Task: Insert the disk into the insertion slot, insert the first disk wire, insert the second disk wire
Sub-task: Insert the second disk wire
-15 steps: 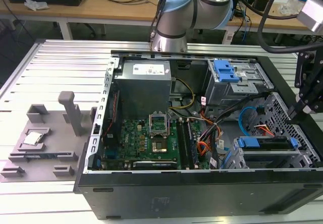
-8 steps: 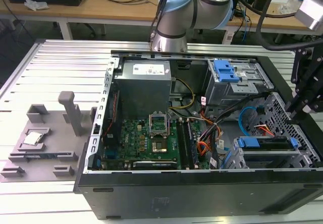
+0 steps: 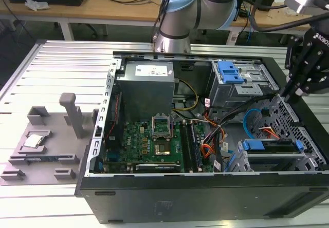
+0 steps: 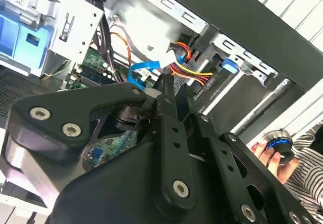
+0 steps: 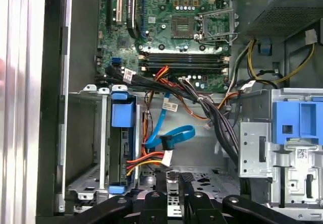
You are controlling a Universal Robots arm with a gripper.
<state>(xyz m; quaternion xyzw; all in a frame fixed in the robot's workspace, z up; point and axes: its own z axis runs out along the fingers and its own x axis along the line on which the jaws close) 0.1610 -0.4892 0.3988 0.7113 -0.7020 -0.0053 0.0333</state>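
The disk (image 3: 271, 146), silver in a bright blue carrier, sits inside the insertion slot (image 3: 288, 161), the low grey perforated cage at the exterior view's right front of the open case. In the first wrist view the disk (image 5: 122, 133) shows edge-on in the slot (image 5: 83, 138). Beside it hang loose a blue flat cable (image 5: 171, 135) and a red-yellow-black wire bundle ending in a black connector (image 5: 165, 158). My gripper (image 5: 172, 176) hovers just short of that connector; in the exterior view the gripper (image 3: 294, 93) is above the case's right wall. The same cables (image 4: 151, 70) lie past the gripper (image 4: 169, 85).
A taller grey bay with a blue clip (image 3: 229, 75) stands behind the slot. The motherboard (image 3: 154, 140) and power supply (image 3: 146, 87) fill the case's left. Black cable bundles (image 5: 212, 108) cross the middle. A person's hand (image 4: 270, 156) holds a blue-ringed knob outside the case.
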